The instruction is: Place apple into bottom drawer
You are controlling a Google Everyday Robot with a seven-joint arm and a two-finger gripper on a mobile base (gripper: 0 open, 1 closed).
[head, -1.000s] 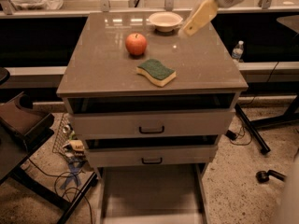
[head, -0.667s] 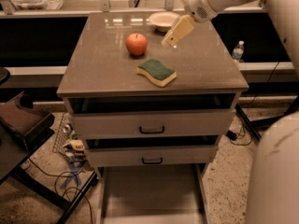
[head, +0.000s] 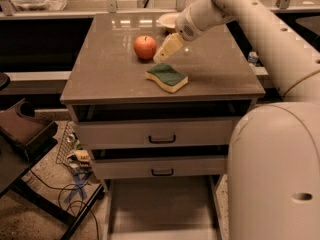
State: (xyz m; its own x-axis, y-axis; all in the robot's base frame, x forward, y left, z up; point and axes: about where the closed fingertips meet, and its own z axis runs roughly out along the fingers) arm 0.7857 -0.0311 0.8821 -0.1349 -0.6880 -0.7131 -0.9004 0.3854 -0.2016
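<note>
- The gripper [head: 162, 55] hangs low over the cabinet top [head: 110, 64], just right of the apple [head: 145, 47] and just behind the sponge [head: 167, 77]. It reads as one pale wedge from here, so wide or narrow, I honestly can't tell. It isn't holding anything as far as I can see.
- The robot's arm [head: 235, 14] cuts across the back right of the top and covers most of a pale bowl [head: 166, 20]; only its left rim pokes out.
- A big white chunk of the robot's body [head: 275, 174] fills the lower right corner and hides the right ends of the two upper drawers.
- The bottom drawer [head: 160, 204] is pulled out, with a plain grey floor and low sides. Its front end runs off the bottom edge and its right side slips behind the robot, so you don't get the whole tray.
- A small bottle [head: 252, 58] sits past the right edge of the cabinet, half behind the arm.
- The apple itself is round and red-orange, with a paler shine on top and a short dark stem. It sits upright on the cabinet top, towards the back and a bit left of centre, near the sponge but not touching it.
- The two upper drawers [head: 162, 133] show black handles.
- There's a tangle of cables [head: 75, 191] on the floor to the left, too murky to sort out.
</note>
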